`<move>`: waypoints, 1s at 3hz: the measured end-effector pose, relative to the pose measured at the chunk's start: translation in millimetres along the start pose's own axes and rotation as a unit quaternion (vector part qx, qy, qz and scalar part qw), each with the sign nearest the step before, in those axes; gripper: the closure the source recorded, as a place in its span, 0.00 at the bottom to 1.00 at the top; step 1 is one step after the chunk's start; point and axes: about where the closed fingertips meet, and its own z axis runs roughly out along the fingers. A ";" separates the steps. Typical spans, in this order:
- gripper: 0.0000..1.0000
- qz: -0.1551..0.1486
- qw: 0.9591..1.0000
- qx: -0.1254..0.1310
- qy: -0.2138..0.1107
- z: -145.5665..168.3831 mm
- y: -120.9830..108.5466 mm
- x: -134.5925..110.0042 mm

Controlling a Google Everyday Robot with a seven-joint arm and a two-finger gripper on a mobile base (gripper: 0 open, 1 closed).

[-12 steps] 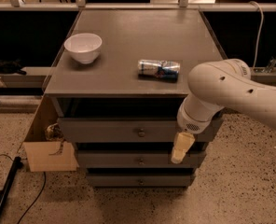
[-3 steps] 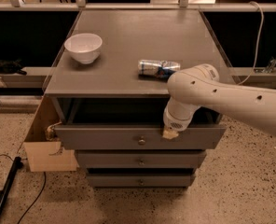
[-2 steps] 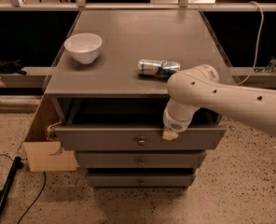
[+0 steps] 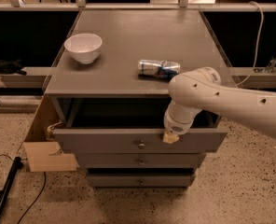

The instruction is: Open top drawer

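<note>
The top drawer (image 4: 100, 143) has slid out; gripper (image 4: 170, 138) at its front's top edge, grip unclear

A matte grey top drawer (image 4: 105, 141) with a small silvery knob (image 4: 141, 145) and a dark interior sits in a cabinet (image 4: 128, 36) of the same grey. At the drawer front's upper edge, the gripper (image 4: 170, 138) is pale tan, beneath a glossy off-white arm (image 4: 222, 101) dotted with small dark holes. On the grey top are a plain white bowl (image 4: 83, 47) and a silver can (image 4: 159, 68) with blue markings. The floor (image 4: 250, 185) is beige with dark speckles. A light brown cardboard panel (image 4: 47, 157) shows at the cabinet's left.
</note>
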 end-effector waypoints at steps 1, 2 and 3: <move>0.43 0.000 1.000 0.000 0.000 0.0 0.0 0.0; 0.19 0.000 1.000 0.000 0.000 0.0 0.0 0.0; 0.00 0.000 1.000 0.000 0.000 0.0 0.0 0.0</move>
